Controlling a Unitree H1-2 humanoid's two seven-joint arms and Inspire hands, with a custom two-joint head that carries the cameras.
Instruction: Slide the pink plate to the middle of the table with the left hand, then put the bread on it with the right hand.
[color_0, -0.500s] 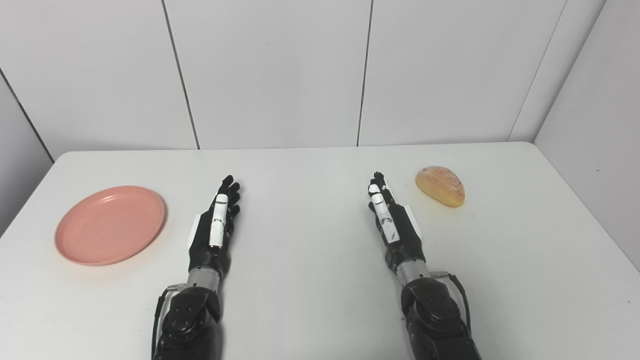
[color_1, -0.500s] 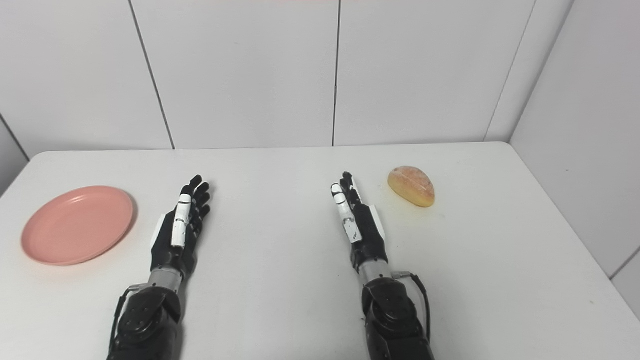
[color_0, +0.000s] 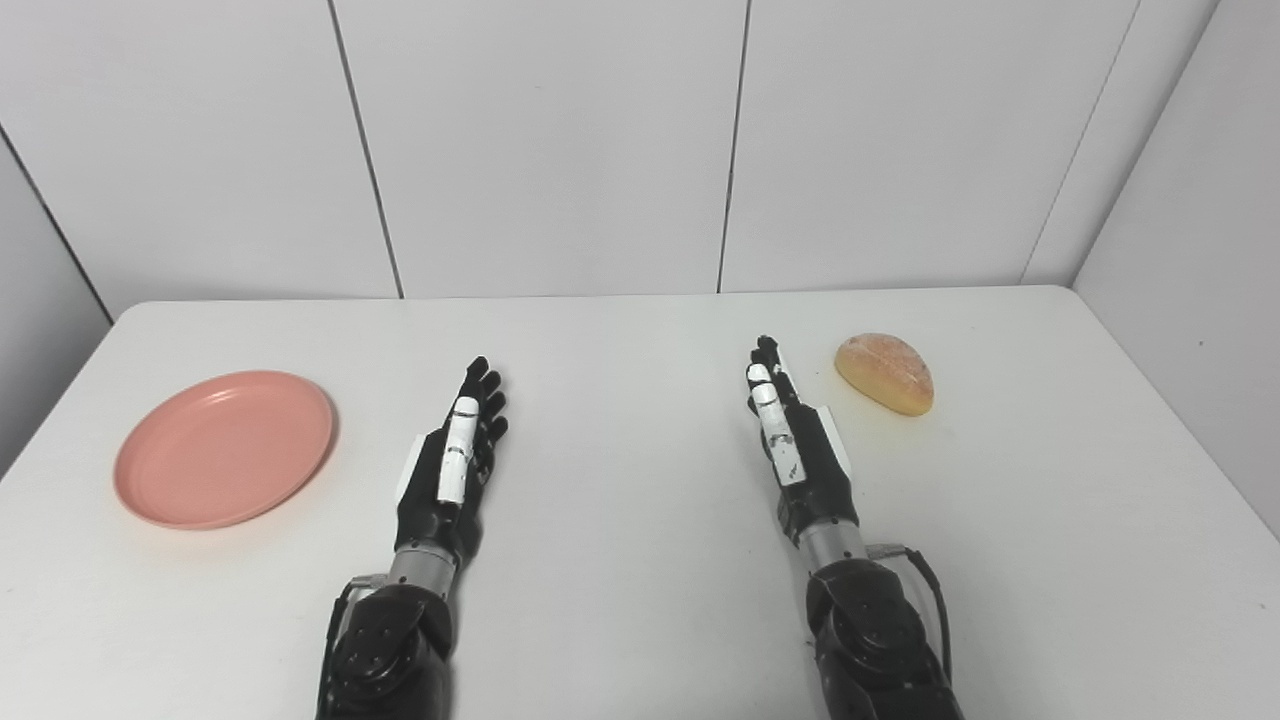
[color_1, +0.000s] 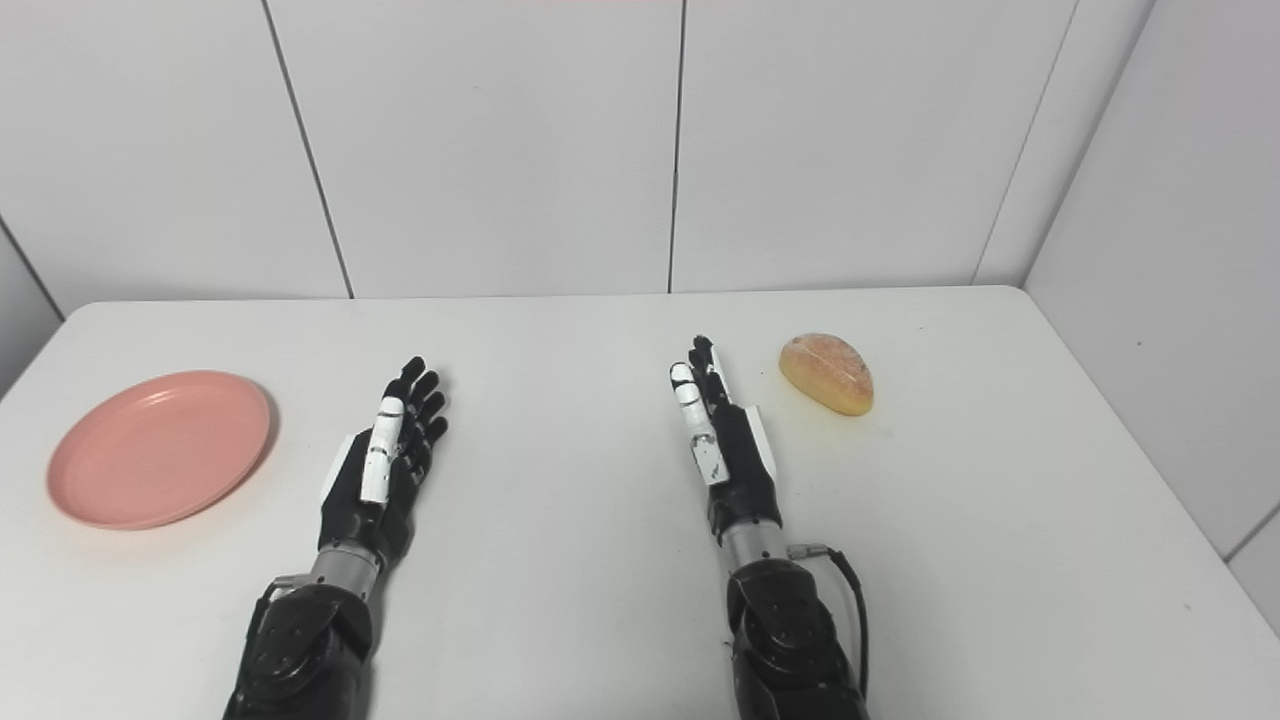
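Note:
The round pink plate (color_0: 224, 448) lies flat on the white table (color_0: 620, 500) at its left side. A golden bread roll (color_0: 886, 372) rests at the right, toward the back. My left hand (color_0: 452, 470) hovers over the table right of the plate, well apart from it, fingers straight and spread, holding nothing. My right hand (color_0: 795, 450) is stretched out flat just left of the bread, a small gap between them, also holding nothing. Both hands point away from me.
White wall panels (color_0: 560, 150) stand right behind the table's far edge, and a side wall (color_0: 1190, 200) closes in at the right. The table's rounded corners show at back left and back right.
My left hand has shifted a little to the right and its arm has tilted. The right hand, plate and bread have only followed a slight shift of the camera.

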